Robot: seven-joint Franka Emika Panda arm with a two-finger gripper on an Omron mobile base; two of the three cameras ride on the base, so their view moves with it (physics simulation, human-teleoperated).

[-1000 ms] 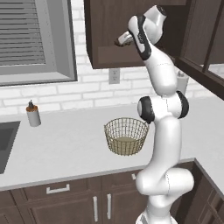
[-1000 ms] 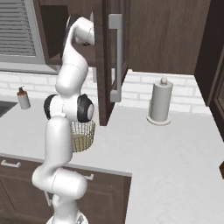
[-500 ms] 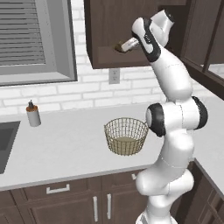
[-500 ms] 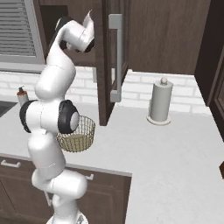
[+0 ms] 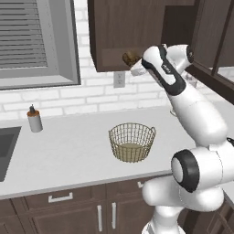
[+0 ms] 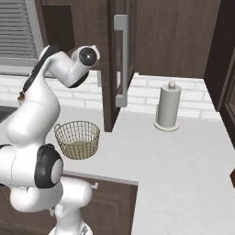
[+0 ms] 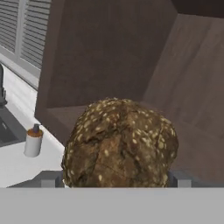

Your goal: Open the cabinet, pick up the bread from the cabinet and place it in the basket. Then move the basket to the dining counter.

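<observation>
My claw (image 5: 133,65) is closed on the bread (image 7: 120,144) by the cabinet (image 5: 114,32), holding it; looks light and crusty, so I'd squeeze its fat middle gently.

even soft light, slightly pixelated

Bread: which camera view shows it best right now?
The hand view: the bread sits close up in my claw, its seeded, cracked crust plain. The left base view gives a small brown lump held at the arm's end. In the right base view I cannot make it out.
</observation>
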